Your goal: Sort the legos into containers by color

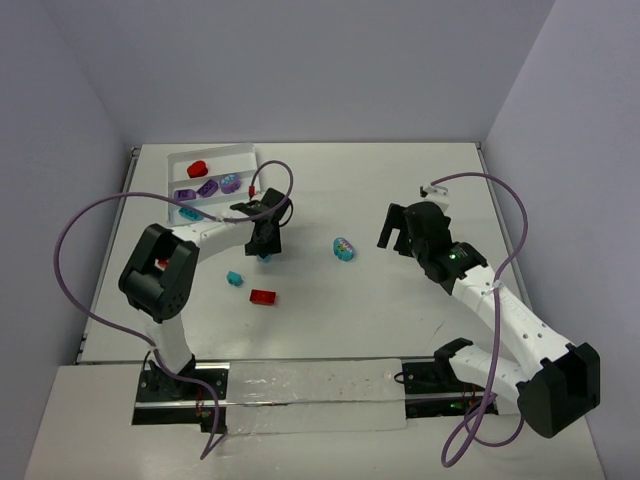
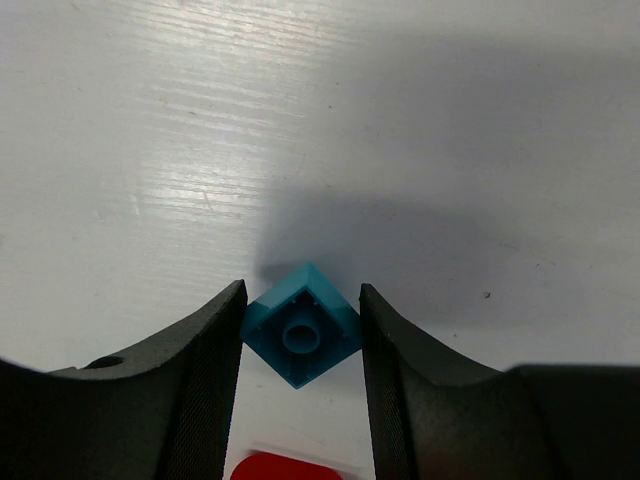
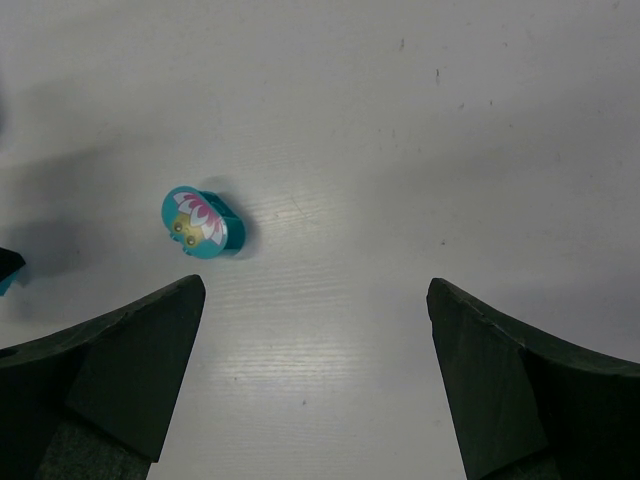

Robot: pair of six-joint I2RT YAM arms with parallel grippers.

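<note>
Pinching a teal brick by two corners, the left gripper is seen clenched, in its wrist cam and top cam. The right gripper is held wide open. A pink flower print on the rounded piece is shown there. The tray, far-left, is seen from top cam only.

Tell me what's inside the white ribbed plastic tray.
A red brick at the back, three purplish pieces in the middle, a teal brick nearest. The left arm covers the tray's near edge.
</note>
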